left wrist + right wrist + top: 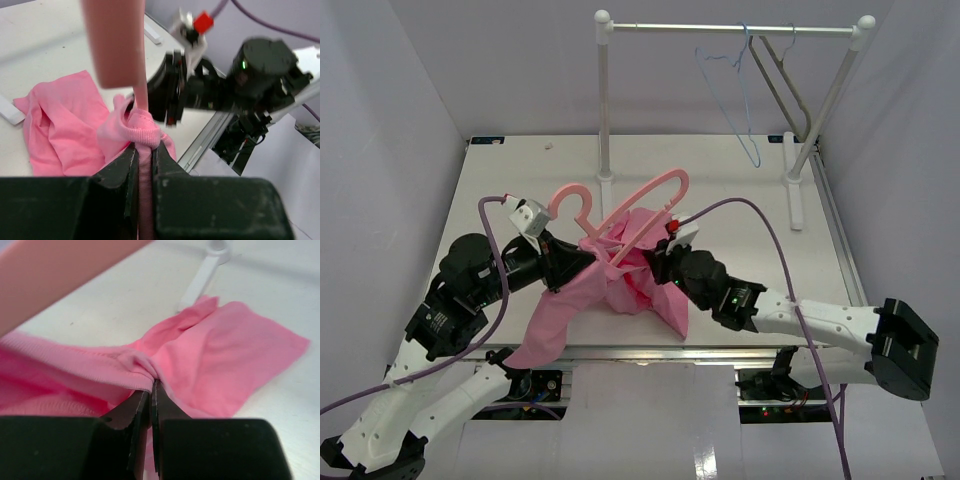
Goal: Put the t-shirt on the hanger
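I've got the left tool (pixel 145 150) clamped narrow on the hanger (pixel 642 193) bar, with the hanger tilted up over the mid tabletop (pixel 730 190). The t-shirt (pixel 630 285) is bunched beneath it, its collar looped round the bar. The right tool (pixel 151 390) is pinched tight on the collar rib.

From my remote seat I can see a white clothes rack (pixel 720 28) standing toward the far right of the white surface (pixel 520 170), with its feet resting on it. A thin blue wire hanger (pixel 754 155) hangs from the rail. A grey hanger (pixel 780 90) hangs just beside it on the right. Pale lilac walls (pixel 380 120) close in the surface on three sides.
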Robot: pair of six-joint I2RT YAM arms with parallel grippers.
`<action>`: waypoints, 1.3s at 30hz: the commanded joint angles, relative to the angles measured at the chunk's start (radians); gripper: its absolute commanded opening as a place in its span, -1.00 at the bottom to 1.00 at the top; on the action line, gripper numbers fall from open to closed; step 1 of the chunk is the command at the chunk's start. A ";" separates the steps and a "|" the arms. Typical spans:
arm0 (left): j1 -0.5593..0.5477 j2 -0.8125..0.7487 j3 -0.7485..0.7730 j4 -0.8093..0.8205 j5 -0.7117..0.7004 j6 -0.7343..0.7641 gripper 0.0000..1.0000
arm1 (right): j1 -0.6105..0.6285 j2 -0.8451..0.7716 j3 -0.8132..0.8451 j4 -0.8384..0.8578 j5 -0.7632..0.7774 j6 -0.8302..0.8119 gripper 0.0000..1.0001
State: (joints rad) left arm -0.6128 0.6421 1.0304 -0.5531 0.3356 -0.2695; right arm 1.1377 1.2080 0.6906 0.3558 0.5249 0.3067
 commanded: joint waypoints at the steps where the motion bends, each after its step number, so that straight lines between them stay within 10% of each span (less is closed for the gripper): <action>1: -0.002 0.006 0.052 -0.032 0.101 0.057 -1.00 | -0.190 -0.165 0.003 -0.046 -0.062 -0.002 -0.85; 24: -0.004 0.053 -0.027 -0.217 0.086 0.358 -1.00 | -0.574 -0.269 0.236 -0.443 -0.273 -0.098 -0.85; 39: -0.003 0.236 -0.016 -0.092 0.140 0.320 -1.00 | -0.562 -0.211 0.430 -0.601 -0.628 -0.209 -0.84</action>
State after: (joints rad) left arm -0.6174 0.8556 0.9993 -0.7146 0.4269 0.0766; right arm 0.5647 0.9811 1.0286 -0.2283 -0.0227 0.1660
